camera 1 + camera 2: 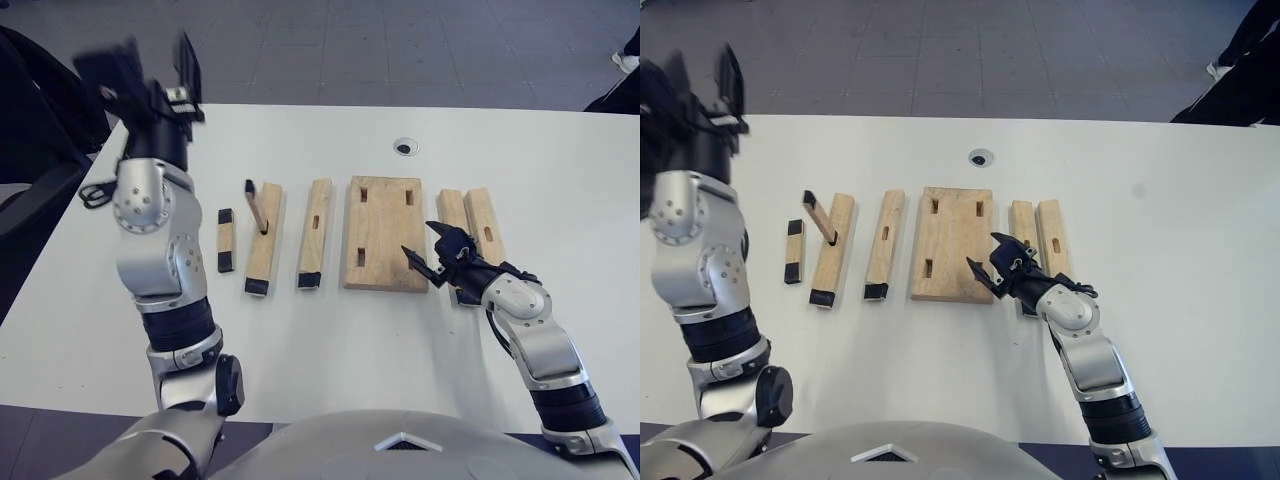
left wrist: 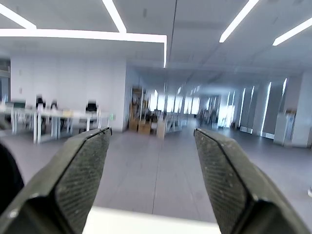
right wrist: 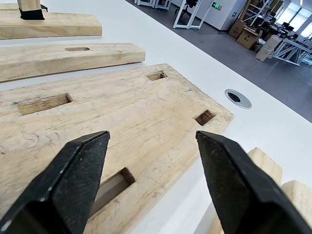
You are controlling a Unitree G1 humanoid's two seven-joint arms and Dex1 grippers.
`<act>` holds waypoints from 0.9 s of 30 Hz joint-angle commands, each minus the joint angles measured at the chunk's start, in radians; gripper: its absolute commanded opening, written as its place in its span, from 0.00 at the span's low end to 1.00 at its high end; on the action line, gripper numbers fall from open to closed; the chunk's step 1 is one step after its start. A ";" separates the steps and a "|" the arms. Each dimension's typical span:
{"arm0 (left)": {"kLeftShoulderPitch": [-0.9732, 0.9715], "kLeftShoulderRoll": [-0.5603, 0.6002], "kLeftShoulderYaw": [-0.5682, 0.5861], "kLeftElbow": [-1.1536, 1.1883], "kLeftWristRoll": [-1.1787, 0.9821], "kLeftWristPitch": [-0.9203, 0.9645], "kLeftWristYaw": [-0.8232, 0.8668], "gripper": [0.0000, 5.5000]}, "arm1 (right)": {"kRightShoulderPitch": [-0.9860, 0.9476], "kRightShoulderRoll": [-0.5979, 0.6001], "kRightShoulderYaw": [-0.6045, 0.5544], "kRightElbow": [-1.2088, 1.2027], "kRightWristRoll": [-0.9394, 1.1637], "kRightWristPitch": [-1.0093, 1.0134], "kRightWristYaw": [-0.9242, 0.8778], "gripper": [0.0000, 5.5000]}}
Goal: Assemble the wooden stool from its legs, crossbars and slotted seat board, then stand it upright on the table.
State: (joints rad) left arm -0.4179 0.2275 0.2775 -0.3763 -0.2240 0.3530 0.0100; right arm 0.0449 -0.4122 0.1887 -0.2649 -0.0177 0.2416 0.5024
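Tabletop [image 1: 330,340] white against grey tiled floor [image 1: 400,50]

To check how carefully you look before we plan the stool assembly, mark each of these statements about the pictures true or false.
1. The seat board has four slots. True.
2. The left gripper grips a leg. False: it is open, empty and raised.
3. A crossbar sticks up, tilted, out of one leg. True.
4. The right gripper is shut. False: it is open, above the seat board's near right corner.
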 commanded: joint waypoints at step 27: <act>0.800 0.052 -0.194 -0.178 -0.031 0.292 -0.221 0.57 | -0.031 -0.023 -0.011 0.030 -0.008 0.000 0.015 0.59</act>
State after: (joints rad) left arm 0.3946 0.2720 0.1080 -0.5452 -0.2827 0.6133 -0.2279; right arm 0.0281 -0.4272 0.1806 -0.2416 -0.0181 0.2414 0.5122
